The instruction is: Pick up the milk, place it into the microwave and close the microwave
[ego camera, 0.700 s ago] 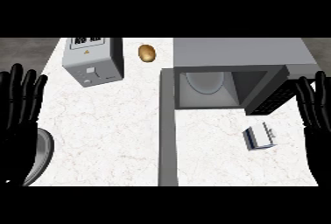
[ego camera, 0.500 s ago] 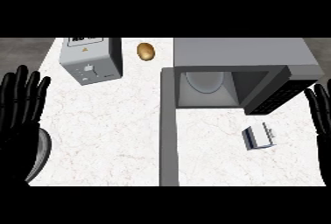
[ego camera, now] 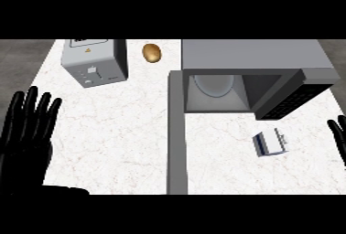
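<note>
Fingertips are all we see of the right robot hand [ego camera: 338, 137], cut off at the frame edge, so we cannot tell its state; the left robot hand [ego camera: 27, 137] rests open, fingers straight. We locate the boxy milk [ego camera: 269, 142] lying on the marbled white worktop [ego camera: 121, 137], near the grey microwave [ego camera: 250, 75], whose door [ego camera: 175, 137] stands open.

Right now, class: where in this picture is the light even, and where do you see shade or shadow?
Head view: the counter is evenly lit, with no glare; the microwave cavity is shaded grey inside, its door standing open; the milk and potato cast almost no shadow; the left hand reads flat black, without highlights.
</note>
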Robot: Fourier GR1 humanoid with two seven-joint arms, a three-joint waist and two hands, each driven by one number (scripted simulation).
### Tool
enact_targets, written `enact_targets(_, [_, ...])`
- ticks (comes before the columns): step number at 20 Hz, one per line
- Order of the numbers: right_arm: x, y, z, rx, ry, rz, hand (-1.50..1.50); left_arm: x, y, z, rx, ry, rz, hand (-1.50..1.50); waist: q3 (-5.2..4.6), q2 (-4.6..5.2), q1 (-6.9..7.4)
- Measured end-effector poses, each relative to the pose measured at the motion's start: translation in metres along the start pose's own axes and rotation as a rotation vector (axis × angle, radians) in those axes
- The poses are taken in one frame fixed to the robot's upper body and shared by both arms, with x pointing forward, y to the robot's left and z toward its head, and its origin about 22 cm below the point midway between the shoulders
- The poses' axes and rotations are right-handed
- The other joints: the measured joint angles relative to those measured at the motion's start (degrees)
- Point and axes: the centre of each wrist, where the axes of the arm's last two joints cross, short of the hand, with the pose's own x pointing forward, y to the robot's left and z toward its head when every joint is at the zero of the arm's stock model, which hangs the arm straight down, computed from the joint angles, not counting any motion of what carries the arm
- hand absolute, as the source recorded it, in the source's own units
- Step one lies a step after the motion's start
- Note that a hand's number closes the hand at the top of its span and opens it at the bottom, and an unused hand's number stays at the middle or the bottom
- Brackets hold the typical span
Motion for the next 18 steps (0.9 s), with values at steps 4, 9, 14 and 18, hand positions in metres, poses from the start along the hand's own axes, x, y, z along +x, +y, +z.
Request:
enact_targets(4, [-0.008,-0.003,0.014,-0.005,0.035,-0.004,-1.5,-0.001,0.006,0.018,0.001,0.016,0.027,-1.5,-0.03,0.03,0.15])
enact_targets(9, [-0.037,-0.012,0.028,-0.018,0.07,-0.005,-1.5,-0.009,0.016,0.043,0.004,0.024,0.033,-1.5,-0.04,0.07,0.31])
enact_targets(14, [-0.06,-0.012,0.029,-0.037,0.107,-0.021,-1.5,-0.016,0.012,0.061,0.008,0.028,0.039,-1.5,-0.05,0.09,0.44])
enact_targets(18, [-0.08,-0.017,0.037,-0.041,0.12,-0.041,-1.5,-0.015,0.013,0.071,0.009,0.025,0.041,-1.5,-0.05,0.09,0.43])
